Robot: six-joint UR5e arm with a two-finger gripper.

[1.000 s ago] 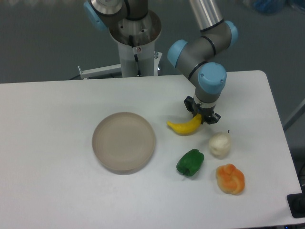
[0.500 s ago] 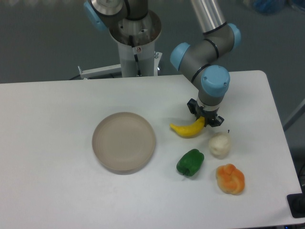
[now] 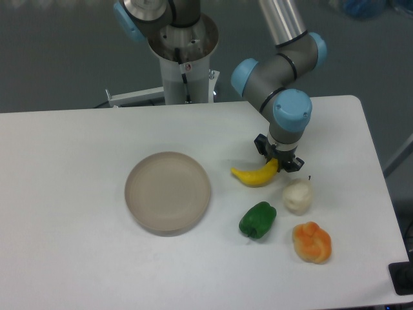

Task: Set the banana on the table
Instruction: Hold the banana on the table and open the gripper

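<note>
The small yellow banana lies curved at table level on the white table, right of the plate. My gripper points straight down over the banana's right end, its dark fingers shut on that tip. The banana's left end points toward the plate. From this view I cannot tell whether the banana rests on the tabletop or hangs just above it.
A round beige plate sits left of the banana. A white garlic-like piece lies just below my gripper, a green pepper in front of the banana, and an orange lumpy fruit at the front right. The robot base stands behind the table.
My gripper and the banana have shifted slightly to the right and a little toward the front over the last second, then nearly stopped.
</note>
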